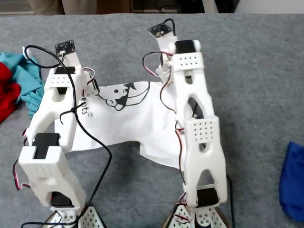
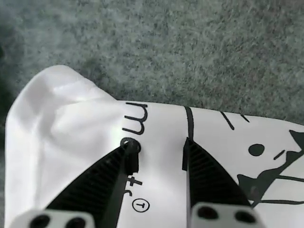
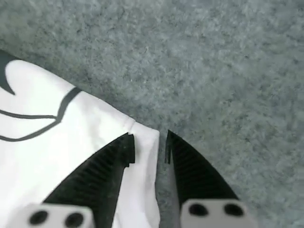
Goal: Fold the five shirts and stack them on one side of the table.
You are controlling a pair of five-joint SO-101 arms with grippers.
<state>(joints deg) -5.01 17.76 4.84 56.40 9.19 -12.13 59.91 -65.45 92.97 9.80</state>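
A grey felt-covered table [image 1: 256, 71] seen from above, with two white robot arms reaching over it from the near edge.

At the far left edge lies a crumpled teal shirt [image 1: 24, 76], with a red shirt [image 1: 6, 95] bunched against it on its left side. Both are unfolded and well apart from the arms' fingers.

Next comes the left arm [image 1: 50, 118], stretched toward the far side over the left part of a white shirt [image 1: 142, 114]. This shirt lies spread flat in the middle of the table, with a black cartoon print and lettering facing up. In the left wrist view, the left gripper [image 2: 158, 154] sits low over the shirt near its bottom hem. Its two black ridged fingers [image 2: 111, 178] are spread, with printed cloth showing in the gap between them. Whether the tips touch the cloth cannot be told.

The right arm [image 1: 199, 128] reaches over the right part of the same shirt. In the right wrist view, the right gripper [image 3: 148, 145] is at the shirt's far right corner. Its jaws stand a little apart, one over the white cloth and one over bare table, with the shirt's hemmed edge in the narrow gap.

At the near right edge lies a blue shirt [image 1: 292, 180], rumpled and partly cut off by the frame.
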